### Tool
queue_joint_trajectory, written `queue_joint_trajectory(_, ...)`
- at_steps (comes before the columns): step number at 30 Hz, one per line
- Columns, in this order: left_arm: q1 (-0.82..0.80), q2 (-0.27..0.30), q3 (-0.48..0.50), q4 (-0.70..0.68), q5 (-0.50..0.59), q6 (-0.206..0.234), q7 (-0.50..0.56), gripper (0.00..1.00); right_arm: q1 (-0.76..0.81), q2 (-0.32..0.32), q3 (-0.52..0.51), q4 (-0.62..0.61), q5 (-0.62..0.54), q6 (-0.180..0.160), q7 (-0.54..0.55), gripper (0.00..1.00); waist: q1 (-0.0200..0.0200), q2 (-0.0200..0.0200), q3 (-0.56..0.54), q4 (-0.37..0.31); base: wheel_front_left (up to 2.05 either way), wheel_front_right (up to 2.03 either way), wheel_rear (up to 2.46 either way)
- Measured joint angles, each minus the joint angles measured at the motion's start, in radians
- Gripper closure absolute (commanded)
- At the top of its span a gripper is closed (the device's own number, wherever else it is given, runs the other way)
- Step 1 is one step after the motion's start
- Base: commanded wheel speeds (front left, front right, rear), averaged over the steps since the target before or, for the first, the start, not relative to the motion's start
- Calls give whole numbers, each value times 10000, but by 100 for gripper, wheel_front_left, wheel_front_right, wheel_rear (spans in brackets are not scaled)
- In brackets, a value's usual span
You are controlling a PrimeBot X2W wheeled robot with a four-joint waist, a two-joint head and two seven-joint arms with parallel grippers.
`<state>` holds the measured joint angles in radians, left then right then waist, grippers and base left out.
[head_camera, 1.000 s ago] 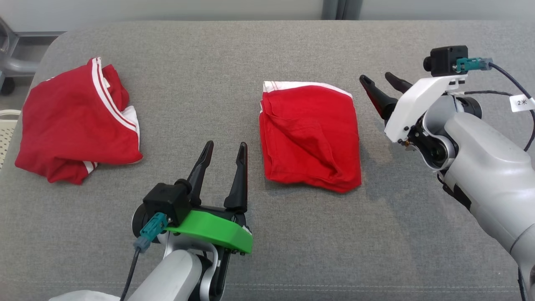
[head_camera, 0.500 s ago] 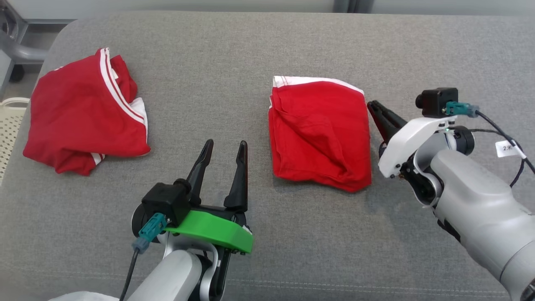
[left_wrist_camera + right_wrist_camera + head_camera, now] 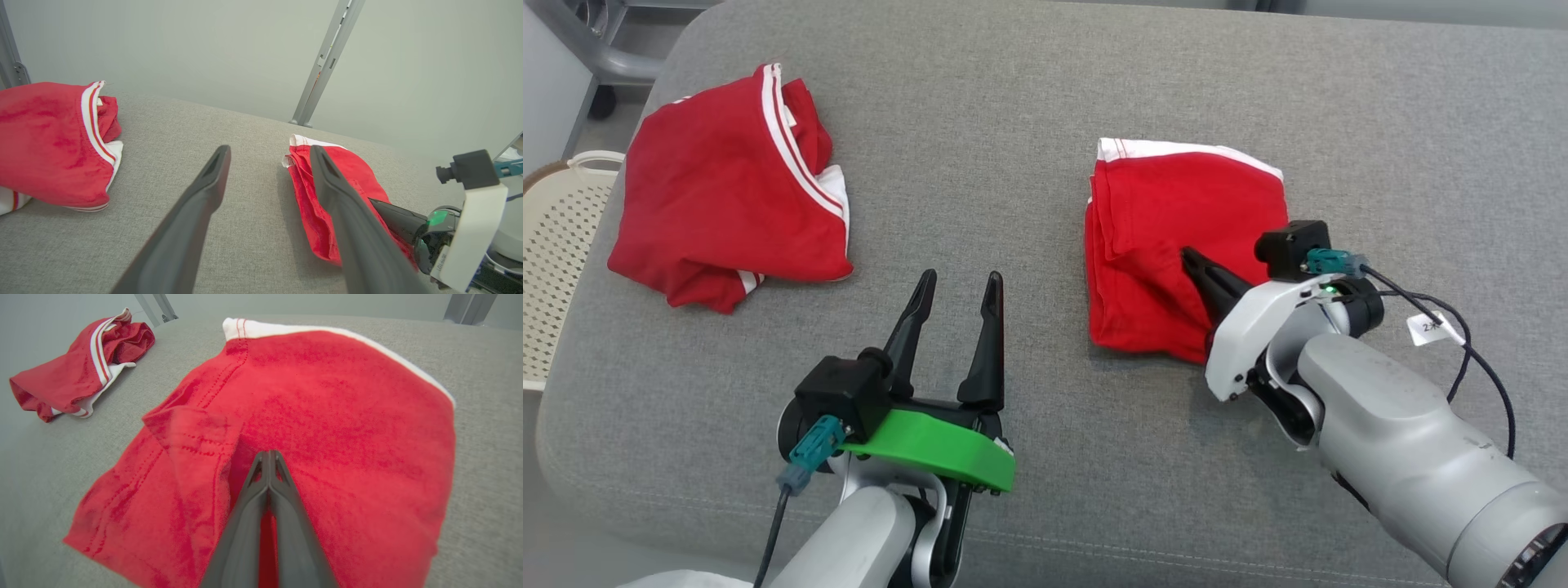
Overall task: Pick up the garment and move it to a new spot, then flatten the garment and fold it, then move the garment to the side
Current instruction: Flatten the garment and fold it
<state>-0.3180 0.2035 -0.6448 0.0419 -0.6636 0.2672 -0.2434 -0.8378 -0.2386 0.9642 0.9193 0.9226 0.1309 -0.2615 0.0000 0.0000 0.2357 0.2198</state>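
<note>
**Garment (image 3: 1168, 220) right of centre on cushion (image 3: 1013, 106); right gripper (image 3: 1188, 255) closed on it**

The grey cushion is broad and flat, in coarse woven upholstery with rounded corners. A second red garment (image 3: 727, 188) lies bunched well apart at my far left, white stripes showing. The garment in hand is folded into a rough square of soft red knit layers, with its left edges stacked and loose.

I judge the folding done and the carry to the side not yet begun, with this brief pinch only tidying the stack. My right gripper is shut tip to tip on the top layer near the middle and appears to pinch a low ridge of cloth. How many layers it has caught I cannot tell. My left gripper (image 3: 960, 282) stands wide open and holds nothing, over bare cushion between the two garments.

The next move calls for a light pull to smooth the top layer, then a release that leaves the stack in place. Limp knit will likely sag open if only one layer is lifted.

A white band (image 3: 1176, 149) trims the far edge, and dotted stitching runs beside the fold.
</note>
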Motion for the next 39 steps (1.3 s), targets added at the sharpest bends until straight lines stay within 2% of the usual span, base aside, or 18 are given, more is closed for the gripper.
queue_joint_trajectory(7,3,6,38,-42,0,4,-40,0,367,324,253,-675,-499,0,-8,100,0,0,3,134,0,0,0)
queue_joint_trajectory(19,119,107,125,-134,0,121,-44,0,970,635,1151,-1068,-828,0,-12,100,0,0,-153,-24,0,0,0)
queue_joint_trajectory(25,271,284,104,-207,4,238,-31,0,971,420,508,-2071,-1532,0,-13,100,0,0,-385,-265,0,0,0)
queue_joint_trajectory(26,319,314,113,-224,6,270,-29,0,987,357,320,-2257,-1672,0,-13,73,0,0,-432,-318,0,0,0)
queue_joint_trajectory(27,384,326,105,-247,6,316,-25,0,1018,297,134,-2428,-1854,0,-13,56,0,0,-480,-371,0,0,0)
queue_joint_trajectory(28,440,337,107,-257,8,326,4,0,1081,249,-46,-2556,-1979,0,-13,26,0,0,-531,-423,0,0,0)
queue_joint_trajectory(29,475,359,109,-278,8,341,13,0,1170,180,-213,-2665,-2092,0,-13,4,0,0,-589,-476,0,0,0)
queue_joint_trajectory(30,508,387,117,-316,8,370,33,0,1240,94,-389,-2748,-2205,0,-12,0,-1,0,-645,-530,0,0,0)
queue_joint_trajectory(39,879,744,215,-477,86,667,46,0,1426,-715,-1655,-2840,-2683,0,10,0,0,0,-1144,-954,0,0,0)
